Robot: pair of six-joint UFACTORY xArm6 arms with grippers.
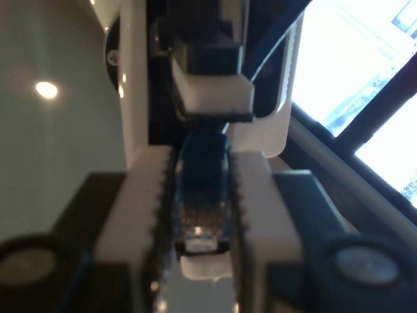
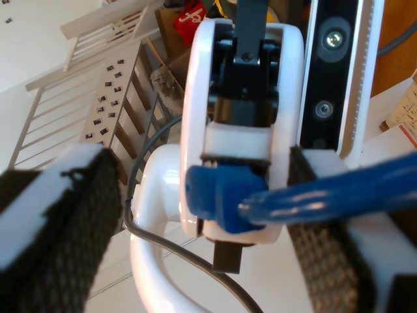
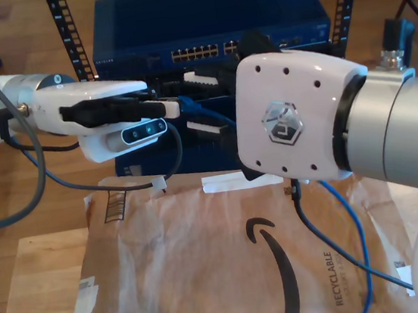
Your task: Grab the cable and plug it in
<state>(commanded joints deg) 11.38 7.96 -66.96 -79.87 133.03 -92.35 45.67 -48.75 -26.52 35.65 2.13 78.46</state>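
The bright-blue cable [image 3: 347,216] hangs down at the exterior view's right and rises behind the big white arm to its plug [image 1: 199,225]. My first gripper [image 1: 199,251], on the arm from the exterior view's left [image 3: 174,106], is shut on that plug, with serrated white fingers on both sides. The plug's blue boot [image 2: 218,195] and the cable [image 2: 339,194] show between the fingers of my second gripper [image 2: 202,235], which is open; its black padded fingers [image 2: 78,215] stand wide apart. The cable crosses its other pad. My second gripper [image 3: 202,102] faces the first in front of the switch.
A blue network switch [image 3: 207,19] with a row of ports [image 3: 200,51] sits in a rack behind both grippers. Brown paper packaging [image 3: 200,272] covers the wooden table in front. A grey arm cable [image 3: 37,185] loops at the exterior view's left.
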